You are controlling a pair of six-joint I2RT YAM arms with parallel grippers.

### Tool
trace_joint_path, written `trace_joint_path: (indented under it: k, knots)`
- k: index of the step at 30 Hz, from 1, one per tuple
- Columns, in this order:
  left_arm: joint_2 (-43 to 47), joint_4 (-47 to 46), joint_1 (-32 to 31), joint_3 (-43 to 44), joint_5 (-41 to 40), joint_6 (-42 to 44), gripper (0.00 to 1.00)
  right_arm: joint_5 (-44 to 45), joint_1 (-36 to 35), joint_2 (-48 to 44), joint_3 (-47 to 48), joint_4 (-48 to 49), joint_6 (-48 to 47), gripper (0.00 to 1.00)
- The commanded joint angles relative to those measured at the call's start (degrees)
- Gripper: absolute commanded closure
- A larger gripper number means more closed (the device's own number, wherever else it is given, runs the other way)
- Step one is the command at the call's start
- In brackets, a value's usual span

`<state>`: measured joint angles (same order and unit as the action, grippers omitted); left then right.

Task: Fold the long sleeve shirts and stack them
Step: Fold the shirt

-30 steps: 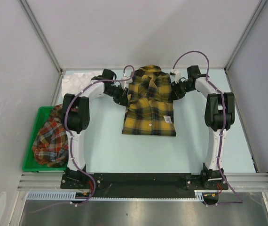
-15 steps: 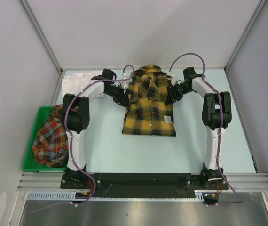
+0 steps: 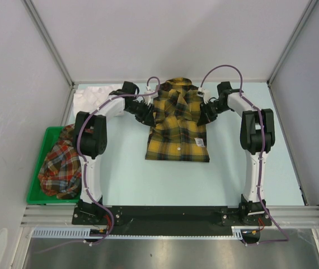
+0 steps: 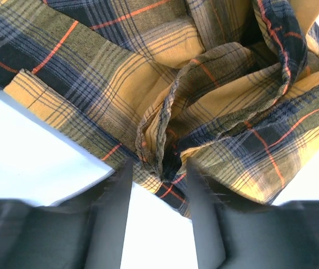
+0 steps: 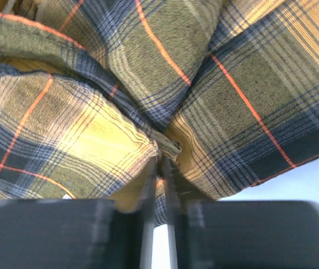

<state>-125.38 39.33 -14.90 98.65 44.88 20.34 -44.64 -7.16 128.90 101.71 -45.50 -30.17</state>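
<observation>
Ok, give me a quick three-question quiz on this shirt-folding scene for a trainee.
1. True or false: the red-orange plaid cloth shirt lies in the green plastic bin.
2. Which tool is pinched shut on the edge of the yellow-and-black plaid cloth shirt: A left tool, B right tool, C neither?
3. Fill in: the white cloth shirt lies at the far ___ corner of the table.
Key: 1 true; 2 B; 3 left.
</observation>
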Motion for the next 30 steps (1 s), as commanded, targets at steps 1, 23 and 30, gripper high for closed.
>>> trace_joint_path:
  k: [1, 23, 30]
  knots:
    - [1.72, -1.01, -0.22, -0.48, 0.38, -0.56, 0.63, -2.82, 0.30, -1.89, -0.28, -0.21, 0.11, 1.00]
    - [-2.30, 6.45, 0.48, 8.21, -9.27, -5.48, 1.00, 4.47, 1.89, -2.87, 0.15, 6.73, 6.09, 1.00]
    - [-4.78, 7.08, 0.57, 10.60, -11.57, -8.56, 1.00, 6.41, 1.62, -2.16, -0.02, 10.25, 8.90, 1.00]
